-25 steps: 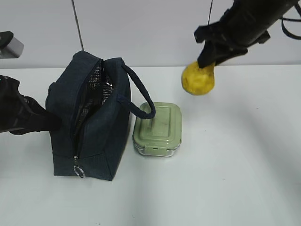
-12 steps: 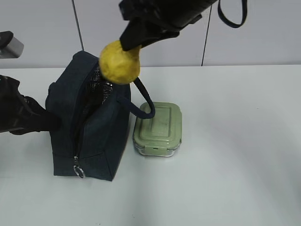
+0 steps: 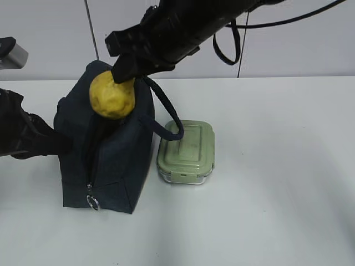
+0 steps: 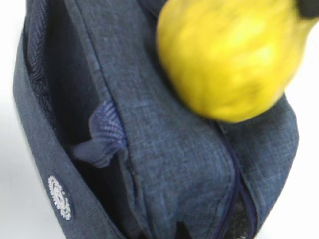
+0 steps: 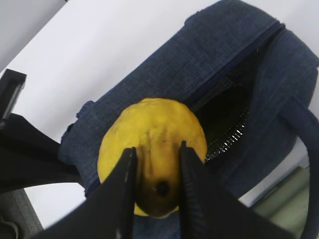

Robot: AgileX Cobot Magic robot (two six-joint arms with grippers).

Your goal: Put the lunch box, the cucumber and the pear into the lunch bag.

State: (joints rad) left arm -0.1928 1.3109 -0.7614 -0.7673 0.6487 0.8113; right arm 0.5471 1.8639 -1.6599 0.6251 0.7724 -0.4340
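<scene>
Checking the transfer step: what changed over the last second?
The right gripper, shut on the pear, carried it leftward from above the table's right side to over the lunch bag opening. Nothing was let go. The bag, lunch box and left arm kept their places.

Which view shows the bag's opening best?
The right wrist view: it looks down into the lunch bag, showing the unzipped gap and lining beside the pear held in the right tool. In the exterior view the pear covers it; the left wrist view shows mostly fabric and the pear.
</scene>
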